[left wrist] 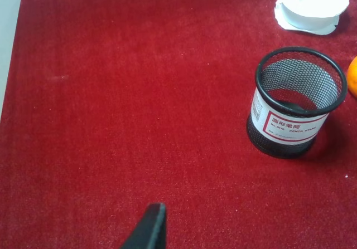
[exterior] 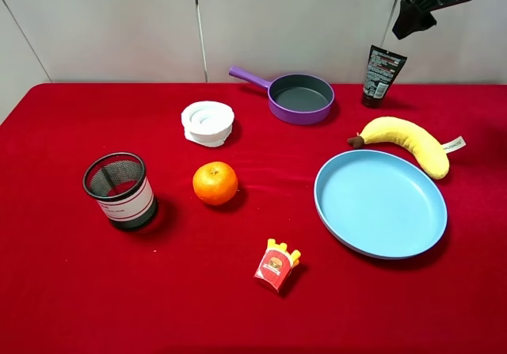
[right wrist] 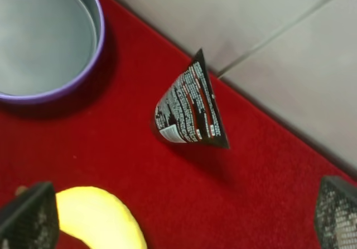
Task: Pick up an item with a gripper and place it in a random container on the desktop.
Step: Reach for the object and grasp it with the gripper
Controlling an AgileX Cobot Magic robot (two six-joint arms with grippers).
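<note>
Tube (exterior: pixel 383 75) stands cap-down, far right of surface (exterior: pixel 158 298); judged light, soft-walled, slick, easily toppled. Best pinched across its flat upper faces. Right tool (right wrist: pixel 184 210) spread wide, empty.

A broad table (exterior: pixel 32 100) covered in bright red cloth (exterior: pixel 71 298) fills most of the high view; its far-left corner is rounded. Behind it stands a plain, pale grey-white wall (exterior: pixel 111 21) of flat panels divided by thin dark seams (exterior: pixel 196 21), one near-vertical and others slanted. The light is soft and even, leaving short, faint shadows on the cloth.
</note>
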